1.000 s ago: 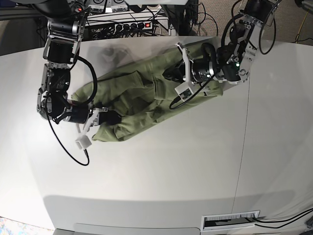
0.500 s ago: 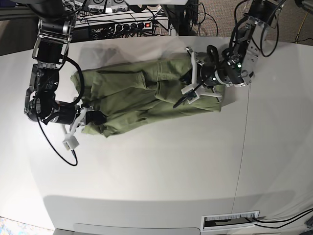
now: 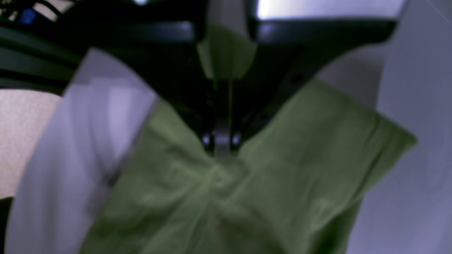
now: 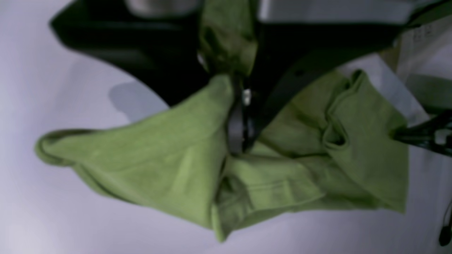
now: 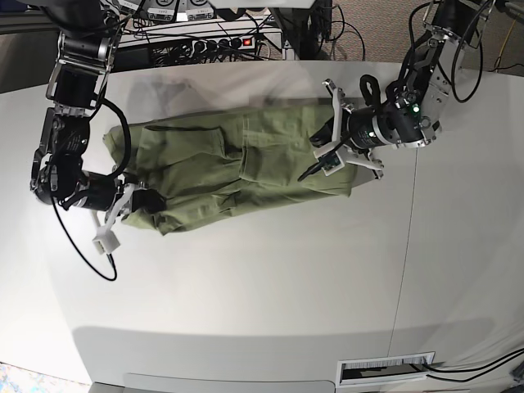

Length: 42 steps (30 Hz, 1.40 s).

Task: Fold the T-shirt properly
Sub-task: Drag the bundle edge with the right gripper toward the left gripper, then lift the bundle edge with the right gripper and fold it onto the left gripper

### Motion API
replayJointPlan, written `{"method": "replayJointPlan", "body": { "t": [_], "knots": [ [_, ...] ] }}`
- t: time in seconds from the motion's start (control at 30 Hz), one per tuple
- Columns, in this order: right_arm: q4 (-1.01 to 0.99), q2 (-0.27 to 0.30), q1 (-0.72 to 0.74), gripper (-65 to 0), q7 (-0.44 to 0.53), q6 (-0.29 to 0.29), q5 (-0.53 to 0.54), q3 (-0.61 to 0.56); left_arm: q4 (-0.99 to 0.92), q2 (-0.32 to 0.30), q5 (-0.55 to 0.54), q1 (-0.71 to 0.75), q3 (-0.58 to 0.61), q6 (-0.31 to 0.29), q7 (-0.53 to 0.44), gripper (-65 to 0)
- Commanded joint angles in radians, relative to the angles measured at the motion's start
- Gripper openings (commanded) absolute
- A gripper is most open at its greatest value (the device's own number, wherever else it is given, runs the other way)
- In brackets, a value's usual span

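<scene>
The olive-green T-shirt (image 5: 237, 164) lies crumpled and stretched lengthwise across the far half of the white table (image 5: 270, 286). My left gripper (image 5: 324, 149), on the right of the base view, is shut on the shirt's right end; the left wrist view shows its fingertips (image 3: 222, 143) pinching a bunch of fabric (image 3: 282, 169). My right gripper (image 5: 141, 199), on the left of the base view, is shut on the shirt's lower left corner; the right wrist view shows it (image 4: 238, 135) clamped on folded cloth (image 4: 159, 158). Both held ends are well above the table.
A power strip and tangled cables (image 5: 221, 41) lie behind the table's far edge. A seam in the tabletop (image 5: 408, 246) runs front to back on the right. A white slotted plate (image 5: 385, 370) sits at the front edge.
Both arms have moved apart, the right gripper further left and the left gripper further right, each still holding cloth. The shirt has been pulled longer and flatter between them.
</scene>
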Motion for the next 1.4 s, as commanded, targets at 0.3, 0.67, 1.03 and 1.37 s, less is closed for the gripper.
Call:
{"method": "replayJointPlan", "body": {
  "t": [0.3,0.67,1.03,1.37],
  "knots": [
    [0.019,0.095,0.037,-65.0,0.021,0.003,0.034,0.027,-0.225,0.003,-0.002,-0.014,-0.003,-0.004,-0.151,-65.0],
    [0.019,-0.096,0.038,-65.0,0.021,0.004,0.080,0.026,-0.238,0.028,-0.158,-0.013,-0.003,-0.056,-0.138,-65.0],
    [0.019,-0.324,0.091,-65.0,0.021,0.004,0.080,0.026,-0.238,0.028,-0.182,-0.013,-0.003,-0.056,-0.135,-65.0],
    [0.019,-0.483,0.093,-65.0,0.021,0.004,0.078,-0.140,-0.238,0.043,-0.182,-0.013,-0.003,-0.056,-0.143,-65.0]
  ]
}}
